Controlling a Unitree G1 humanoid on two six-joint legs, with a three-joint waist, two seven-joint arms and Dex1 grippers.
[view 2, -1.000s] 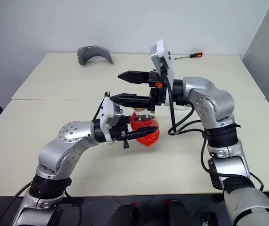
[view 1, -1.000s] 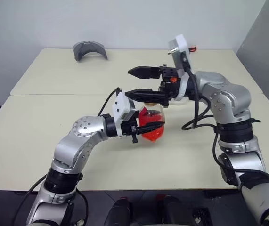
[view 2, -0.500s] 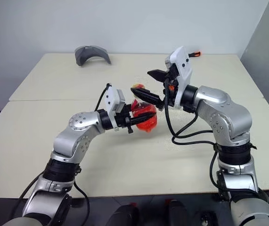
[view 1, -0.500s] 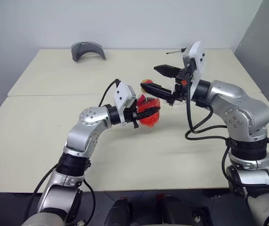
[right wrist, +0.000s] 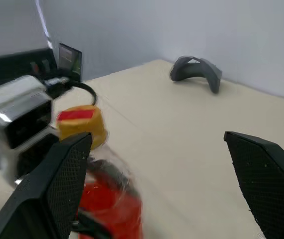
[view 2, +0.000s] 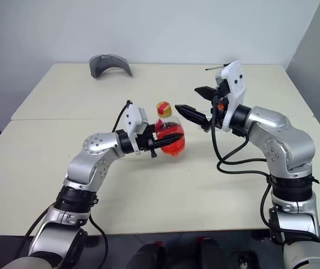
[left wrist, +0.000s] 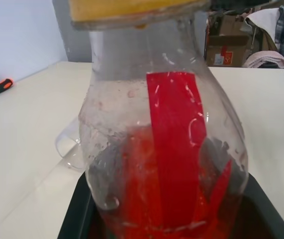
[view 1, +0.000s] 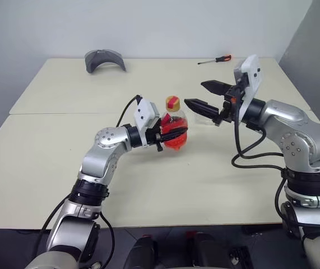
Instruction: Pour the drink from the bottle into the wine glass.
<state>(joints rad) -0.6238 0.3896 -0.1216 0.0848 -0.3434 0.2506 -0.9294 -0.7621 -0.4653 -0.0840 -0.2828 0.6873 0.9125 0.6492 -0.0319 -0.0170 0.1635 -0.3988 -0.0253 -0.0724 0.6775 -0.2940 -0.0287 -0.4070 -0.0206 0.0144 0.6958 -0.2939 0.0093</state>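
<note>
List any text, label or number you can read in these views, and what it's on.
None is readable.
Bottle: red label strip, no print visible.
Cap: yellow with a red band, no lettering.
Cardboard box in the background: a red mark, too small to read.

Right gripper (view 1: 207,96) pulled back off the bottle (view 1: 173,126) toward its own side, jaws wide, now clear of the cap (view 1: 172,103). Left gripper (view 1: 174,134) carried the bottle slightly further out over the table (view 1: 47,162).
</note>
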